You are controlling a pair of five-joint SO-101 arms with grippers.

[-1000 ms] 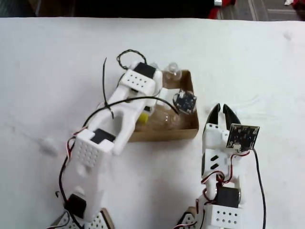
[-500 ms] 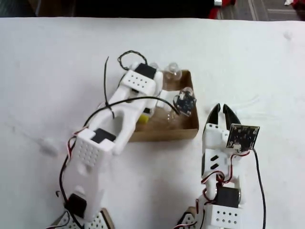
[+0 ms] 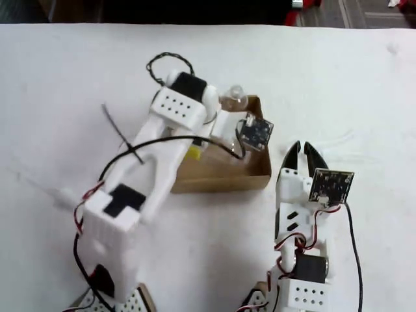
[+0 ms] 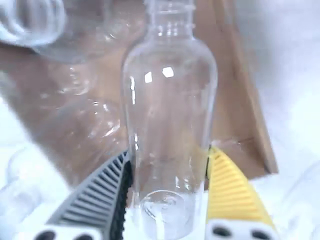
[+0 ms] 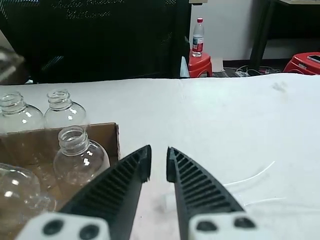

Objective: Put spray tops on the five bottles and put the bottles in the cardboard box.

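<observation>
Presently the step in hand is judged to be taking a bottle out of the box to fit its spray top: the left gripper [image 4: 169, 156] hangs over the cardboard box [image 3: 221, 179] and is clamped on 1 clear bottle [image 4: 170, 100], its grey and yellow jaws pressed against the lower body on either side. The bottle's threaded neck is bare, with no spray top fitted. In the left wrist view the bottle points into the box, near 1 side wall [image 4: 245, 100].

The right gripper [image 5: 158, 160] rests on the white table [image 3: 338, 78] just beside the box's near corner. Its fingers are apart by a narrow gap and nothing is between them.

Contents of the box: the right wrist view shows 3 upright clear bottles at the box, a rear pair [image 5: 60, 107] and 1 nearer [image 5: 75, 147], all with open necks. Part of a further clear body [image 5: 15, 187] shows lower down. Whether every 1 of these stands inside the walls cannot be told, nor can a full count of 5 be confirmed.

Judgement: capping is not yet done on any bottle seen, so the task is incomplete whatever the count. The next move calls for lifting the held bottle out of the box for its spray top without toppling its neighbours. The clear, smooth plastic is likely to slip or tip if released at a tilt.
</observation>
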